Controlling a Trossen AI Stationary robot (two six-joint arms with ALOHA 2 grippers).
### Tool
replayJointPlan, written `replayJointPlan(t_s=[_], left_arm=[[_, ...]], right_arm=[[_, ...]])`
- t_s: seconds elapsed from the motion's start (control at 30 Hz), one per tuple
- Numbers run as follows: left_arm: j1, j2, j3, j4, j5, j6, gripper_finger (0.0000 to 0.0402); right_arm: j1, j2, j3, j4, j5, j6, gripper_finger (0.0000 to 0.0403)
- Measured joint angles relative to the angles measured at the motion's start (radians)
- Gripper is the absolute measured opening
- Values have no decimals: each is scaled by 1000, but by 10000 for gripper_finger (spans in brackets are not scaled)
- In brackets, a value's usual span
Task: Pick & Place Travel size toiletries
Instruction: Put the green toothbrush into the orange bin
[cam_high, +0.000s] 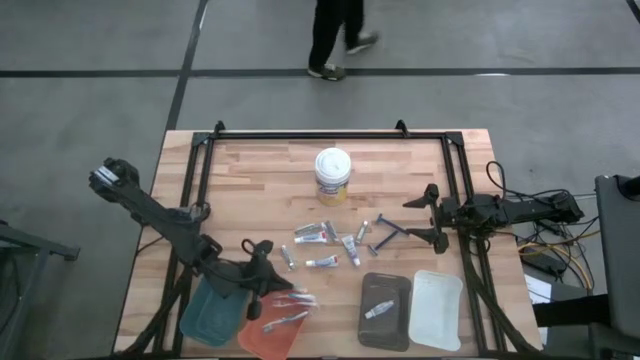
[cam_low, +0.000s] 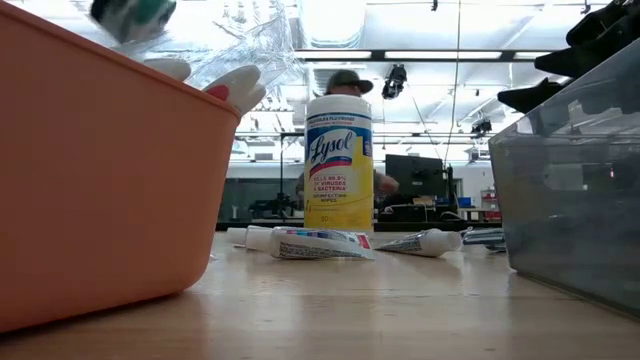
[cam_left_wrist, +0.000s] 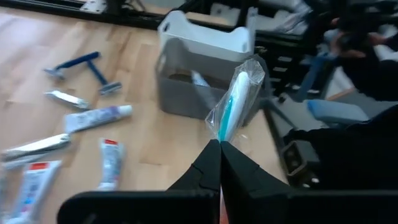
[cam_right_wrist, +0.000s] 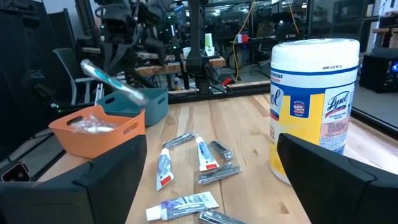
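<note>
The left tool (cam_left_wrist: 219, 144) is gripping a wrapped toothbrush (cam_left_wrist: 235, 102) near the table's (cam_high: 260, 170) front edge; the right tool (cam_high: 432, 213) is standing wide open.

A robotics lab or workshop: a wooden workbench (cam_high: 260, 170) on concrete floor (cam_high: 90, 90), cabling (cam_high: 545, 250), monitors (cam_low: 420, 175) behind.

Wooden table (cam_high: 250, 170) with toiletries (cam_high: 322, 234), trays (cam_high: 385, 310)

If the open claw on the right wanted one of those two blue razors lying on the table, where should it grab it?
Probably the razor's slim handle, mid-length, from straight above. It lies flat on the bare table, apart from the tubes, and the wide head would slip. The right gripper hovers open beside it.
</note>
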Motion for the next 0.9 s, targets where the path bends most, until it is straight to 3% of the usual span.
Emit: replayJointPlan(t_s=[0.23,0.37,0.67,0.9], left_arm=[[-36,0,-149,353,0,-29,3],[-49,12,-163,381,0,-141,3],[-60,164,-97,389,80,-165,8],[-60,232,-66,389,152,-184,19]], right_arm=[[0,0,0,-5,0,1,346],[0,0,0,-8,0,0,341],[0,1,0,-8,0,-4,333],[0,2,0,-9,-3,-15,272]])
